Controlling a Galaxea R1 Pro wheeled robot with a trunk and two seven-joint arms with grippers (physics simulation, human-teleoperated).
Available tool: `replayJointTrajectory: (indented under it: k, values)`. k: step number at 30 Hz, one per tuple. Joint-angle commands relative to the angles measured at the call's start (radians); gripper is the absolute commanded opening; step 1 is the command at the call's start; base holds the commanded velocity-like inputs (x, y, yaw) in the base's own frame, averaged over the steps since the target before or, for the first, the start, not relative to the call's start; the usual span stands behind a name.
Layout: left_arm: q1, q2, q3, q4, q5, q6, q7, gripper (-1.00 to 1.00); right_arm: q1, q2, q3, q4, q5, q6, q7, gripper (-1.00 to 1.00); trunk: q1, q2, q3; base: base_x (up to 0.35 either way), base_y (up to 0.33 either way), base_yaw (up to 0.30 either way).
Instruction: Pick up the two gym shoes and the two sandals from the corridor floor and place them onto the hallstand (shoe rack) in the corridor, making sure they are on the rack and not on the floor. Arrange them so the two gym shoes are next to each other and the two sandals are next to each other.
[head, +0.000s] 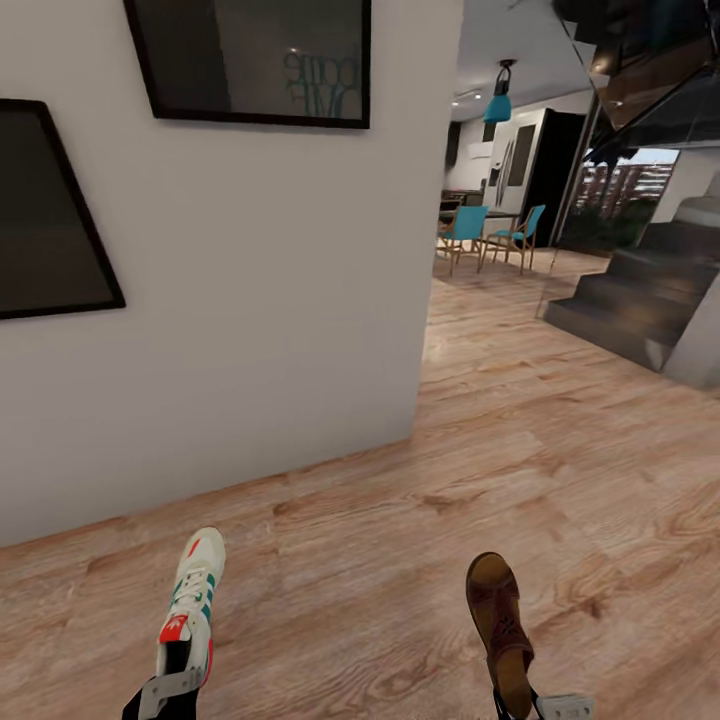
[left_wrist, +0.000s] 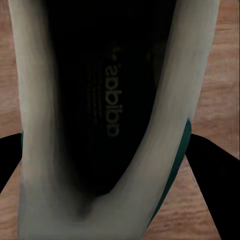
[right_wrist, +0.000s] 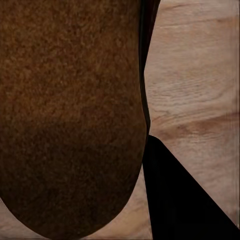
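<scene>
The left gripper (head: 172, 690) is clamped on the heel of a gym shoe (head: 190, 600), toe pointing away, carried above the wood floor (head: 400, 560); in the left wrist view the shoe (left_wrist: 100, 125) opens toward the camera, dark fingers (left_wrist: 215, 185) at either side; the right gripper (head: 535, 705) holds a sandal (head: 500, 620) by its heel, its brown insole (right_wrist: 70, 115) close against the right wrist camera; ahead stands a white wall (head: 250, 330) with dark frames (head: 250, 60); farther off, blue chairs (head: 490, 232) and stairs (head: 640, 290).
</scene>
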Motion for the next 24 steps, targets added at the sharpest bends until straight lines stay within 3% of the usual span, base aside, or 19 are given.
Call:
replayJointTrajectory:
  k: [1, 24]
  values:
    - [0.000, -0.001, 0.008, 0.001, -0.010, -0.004, -0.006, -1.00, -0.001, 0.001, -0.009, 0.000, 0.002, -0.003, 0.010, -1.00, 0.000, 0.000, -0.001, 0.000, 0.000, -0.300]
    - [0.000, -0.001, 0.007, 0.015, -0.012, -0.004, -0.006, -1.00, -0.001, 0.000, -0.010, -0.013, 0.000, -0.001, 0.010, -1.00, 0.000, 0.000, -0.001, 0.000, 0.000, -0.297]
